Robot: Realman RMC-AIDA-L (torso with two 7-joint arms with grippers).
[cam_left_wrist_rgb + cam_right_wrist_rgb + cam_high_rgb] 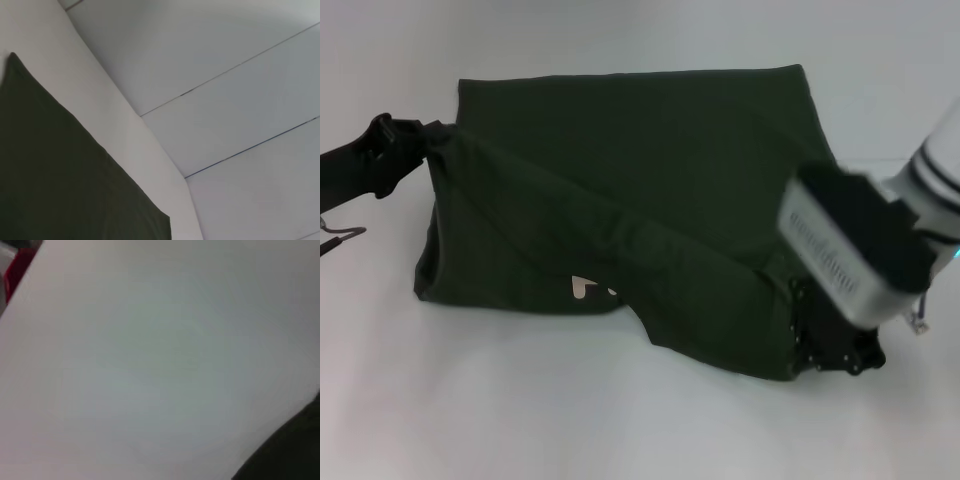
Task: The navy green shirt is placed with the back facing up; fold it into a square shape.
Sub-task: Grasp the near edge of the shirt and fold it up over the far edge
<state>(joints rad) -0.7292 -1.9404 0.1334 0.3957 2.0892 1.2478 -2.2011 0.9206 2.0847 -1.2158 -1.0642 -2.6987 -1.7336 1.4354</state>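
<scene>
Left gripper (420, 140) sits at the shirt's far-left corner in the head view, black jaws clamped on a bunched bit of the navy green shirt (640, 200); cloth puckers right where it's pinched. Right gripper (825, 345) is down at the shirt's near-right corner, under the arm's grey-and-black wrist block; its black fingers press against the cloth edge there, pinched on fabric.

Shirt lies on the white table (620, 420), spread betw. the two grippers, roughly centre of the head view. A fold or ridge runs diagonally across it from the left gripper's corner toward the right gripper's corner. Far part lies flat w/ a straight back edge; near part hangs in a looser layer. Small bit of cream lettering (588, 288) peeks out at the near edge, left of centre.

Left wrist view: dark cloth of the shirt (60, 175) fills one corner, white table and pale panelled wall beyond. Right wrist view: mostly white table, dark cloth (290, 455) at one corner, a red object (17, 270) at the opposite edge.
</scene>
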